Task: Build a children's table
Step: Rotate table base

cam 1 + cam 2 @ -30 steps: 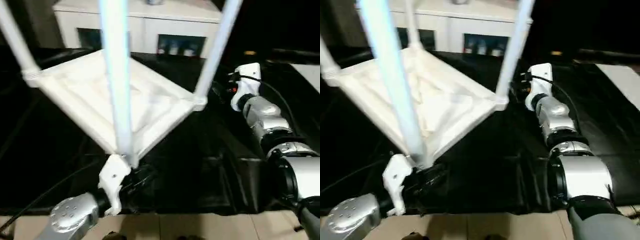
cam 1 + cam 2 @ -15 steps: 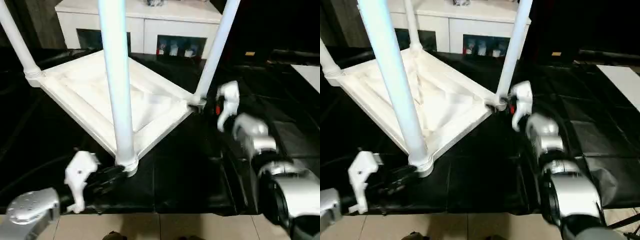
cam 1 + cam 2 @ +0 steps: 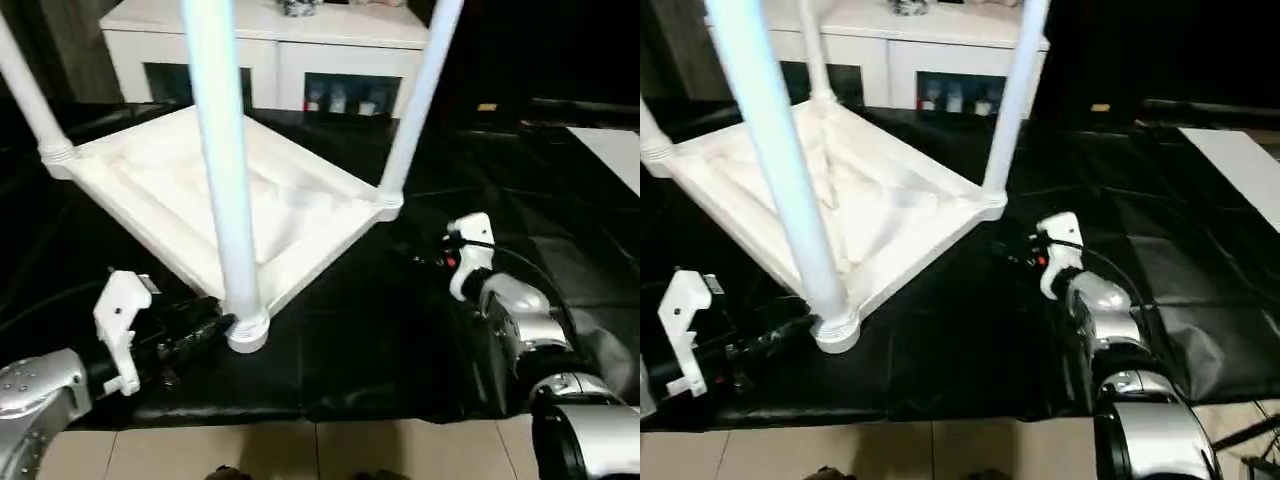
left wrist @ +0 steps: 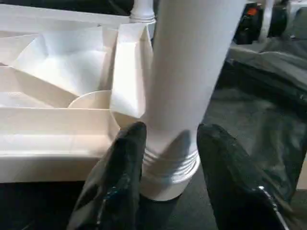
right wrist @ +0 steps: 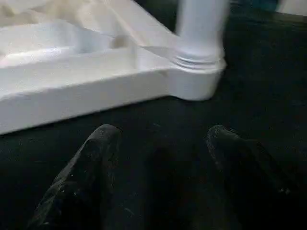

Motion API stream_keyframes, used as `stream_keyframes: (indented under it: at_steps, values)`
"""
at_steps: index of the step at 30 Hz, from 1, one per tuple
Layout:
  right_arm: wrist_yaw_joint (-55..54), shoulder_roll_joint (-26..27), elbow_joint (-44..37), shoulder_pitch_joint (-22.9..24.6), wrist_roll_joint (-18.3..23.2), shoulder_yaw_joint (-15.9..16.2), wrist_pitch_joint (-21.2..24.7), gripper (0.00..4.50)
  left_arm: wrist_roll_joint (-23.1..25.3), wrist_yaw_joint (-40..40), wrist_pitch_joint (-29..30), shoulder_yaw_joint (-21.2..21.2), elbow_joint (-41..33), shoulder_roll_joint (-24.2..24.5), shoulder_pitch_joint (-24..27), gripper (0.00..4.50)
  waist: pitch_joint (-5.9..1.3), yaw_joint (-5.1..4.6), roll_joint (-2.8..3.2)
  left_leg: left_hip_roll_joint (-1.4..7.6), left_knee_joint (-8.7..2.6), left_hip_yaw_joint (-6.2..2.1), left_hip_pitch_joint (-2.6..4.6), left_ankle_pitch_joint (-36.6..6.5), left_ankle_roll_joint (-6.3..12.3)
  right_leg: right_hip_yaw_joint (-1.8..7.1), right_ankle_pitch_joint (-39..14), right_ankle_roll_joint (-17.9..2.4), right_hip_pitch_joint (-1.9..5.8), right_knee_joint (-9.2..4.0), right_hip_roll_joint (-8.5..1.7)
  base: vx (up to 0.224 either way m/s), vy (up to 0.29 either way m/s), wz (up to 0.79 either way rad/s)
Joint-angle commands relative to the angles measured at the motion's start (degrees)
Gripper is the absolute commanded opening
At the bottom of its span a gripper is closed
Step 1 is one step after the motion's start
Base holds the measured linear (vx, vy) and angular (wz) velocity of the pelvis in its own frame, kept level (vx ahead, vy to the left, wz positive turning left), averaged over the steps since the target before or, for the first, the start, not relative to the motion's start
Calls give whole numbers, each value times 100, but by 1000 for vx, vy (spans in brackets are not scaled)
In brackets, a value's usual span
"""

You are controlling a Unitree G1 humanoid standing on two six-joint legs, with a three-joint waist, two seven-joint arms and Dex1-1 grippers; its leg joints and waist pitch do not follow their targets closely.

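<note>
Our left gripper [image 4: 168,139] sits at the nearest leg [image 3: 222,190], fingers [image 4: 120,163] spread on either side of its base, not clamped. The tabletop [image 3: 200,210] lies upside down on the black mat [image 3: 380,330], legs upright in its corner sockets. Our right gripper [image 5: 158,139] is released, just short of the right corner socket [image 5: 196,76].

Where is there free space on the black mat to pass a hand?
Bare black mat lies between the near leg and the right gripper. It is crowded at that leg's socket, where the left gripper straddles it, and under the tabletop.
</note>
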Motion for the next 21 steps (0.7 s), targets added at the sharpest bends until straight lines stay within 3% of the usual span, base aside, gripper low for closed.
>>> stream_keyframes:
  at_steps: [1,6,8,10,12,14,18,21]
  values:
    - [-197,-21,-175,71,-22,-40,124,321,-115,-26,9,54,-55,-2,-159,221,-313,-13,89,70,-540,-104,153,-2932,-308,69,-2937,-716,142,-496,-68,0,0,0]
    - [-532,100,-11,-61,-168,28,142,321,-443,147,188,-270,-138,-451,-693,259,-300,-37,99,62,-521,-102,227,-3216,-358,47,-3107,-693,77,-545,-45,0,0,0]
    - [-624,150,77,-140,-223,88,181,321,-312,199,103,-520,42,-674,-910,290,-312,-51,87,60,-533,-122,182,-3147,-363,36,-3179,-612,126,-545,-66,0,0,0]
    - [-689,182,133,-192,-253,126,198,321,-221,231,20,-648,201,-827,-1050,294,-314,-46,80,56,-521,-111,200,-3140,-367,34,-3193,-595,102,-568,-63,0,0,0]
    - [-697,227,184,-241,-231,119,230,321,-145,208,-27,-781,315,-908,-1157,315,-319,-69,81,56,-540,-136,154,-3120,-365,18,-3225,-563,153,-559,-78,0,0,0]
    - [-744,280,263,-302,-265,151,241,321,-152,202,20,-950,399,-1060,-1349,327,-320,-88,67,60,-542,-139,164,-3161,-368,4,-3246,-544,142,-571,-76,0,0,0]
    - [-699,474,396,-458,-192,78,256,321,-231,160,198,-1420,455,-1471,-1908,359,-320,-77,88,59,-523,-116,240,-3280,-357,8,-3172,-630,80,-607,-68,0,0,0]
    - [-639,569,437,-554,-180,77,238,321,-232,134,220,-1699,572,-1769,-2294,375,-338,-84,81,74,-549,-125,184,-3159,-342,14,-2936,-719,147,-566,-90,0,0,0]
